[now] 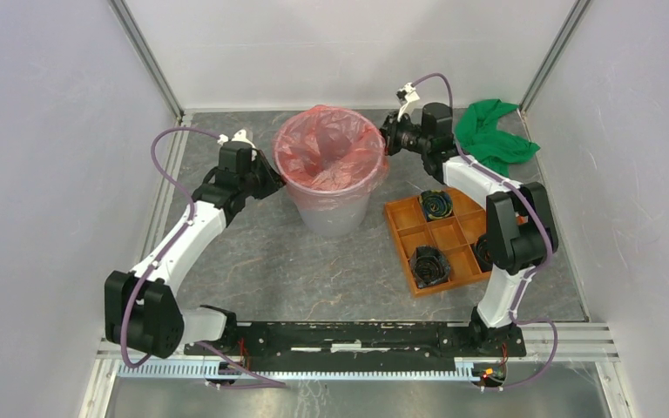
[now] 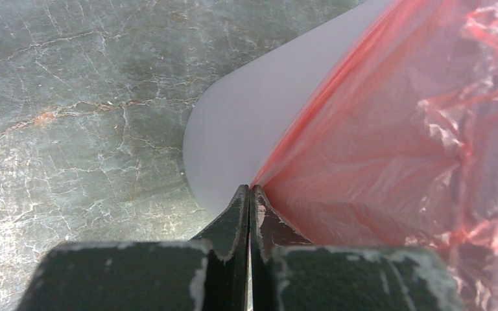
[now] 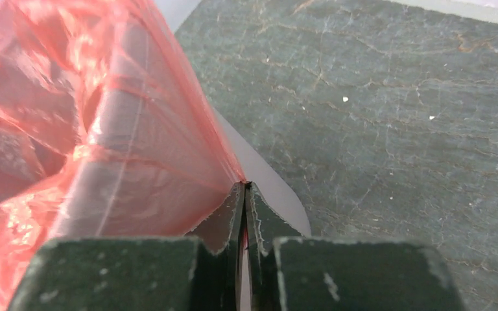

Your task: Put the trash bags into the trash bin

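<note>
The top external camera is looking down from above and behind both arm bases, taking in the whole tabletop [image 1: 253, 261], with the left arm at frame left. The left wrist camera is peering out over its own left fingers [image 2: 230, 227] at very close range. It is facing the left flank of the trash bin [image 2: 246, 129] and the trash bag [image 2: 389, 149] draped over it. The right wrist camera is sitting just as close behind the right fingers [image 3: 266, 223] and is facing the bag's opposite flank. All three views are sharing the bag, the bin wall and the marbled tabletop.
</note>
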Robot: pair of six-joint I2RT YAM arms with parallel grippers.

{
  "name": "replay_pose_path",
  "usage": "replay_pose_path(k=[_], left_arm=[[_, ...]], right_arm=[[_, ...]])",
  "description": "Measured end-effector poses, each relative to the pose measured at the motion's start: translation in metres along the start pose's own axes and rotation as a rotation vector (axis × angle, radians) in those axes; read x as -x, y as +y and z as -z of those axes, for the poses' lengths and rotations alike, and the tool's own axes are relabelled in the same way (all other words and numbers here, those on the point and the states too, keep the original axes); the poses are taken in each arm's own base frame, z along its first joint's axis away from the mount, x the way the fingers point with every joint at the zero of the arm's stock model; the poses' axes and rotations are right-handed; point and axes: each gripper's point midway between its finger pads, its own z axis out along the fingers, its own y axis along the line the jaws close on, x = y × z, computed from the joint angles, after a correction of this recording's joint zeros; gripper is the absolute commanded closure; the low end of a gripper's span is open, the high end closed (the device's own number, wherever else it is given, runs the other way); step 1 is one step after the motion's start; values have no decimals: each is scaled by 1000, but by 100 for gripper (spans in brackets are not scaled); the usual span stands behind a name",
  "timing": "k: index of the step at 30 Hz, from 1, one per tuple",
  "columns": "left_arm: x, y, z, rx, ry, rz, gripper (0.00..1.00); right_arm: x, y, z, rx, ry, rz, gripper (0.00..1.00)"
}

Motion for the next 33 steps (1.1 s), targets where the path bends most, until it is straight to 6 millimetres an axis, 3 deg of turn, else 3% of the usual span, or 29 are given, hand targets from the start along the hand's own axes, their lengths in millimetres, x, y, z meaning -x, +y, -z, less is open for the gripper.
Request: replay_pose_path(k=[6, 11, 22, 27, 33], left_arm=[[-6, 7, -10, 28, 24, 3, 98], [-9, 10, -13, 36, 33, 4, 98], [-40, 35, -23, 91, 104, 12, 98], [-44, 42, -23, 113, 109, 12, 98], [-54, 53, -23, 138, 120, 14, 98]], right_arm=[[-19, -15, -2, -62, 95, 91, 83], [-16, -29, 3, -145, 135, 147, 82], [-16, -28, 3, -141, 126, 113, 83], [-18, -29, 3, -148, 129, 109, 82], [-34, -39, 11, -201, 161, 113, 78]])
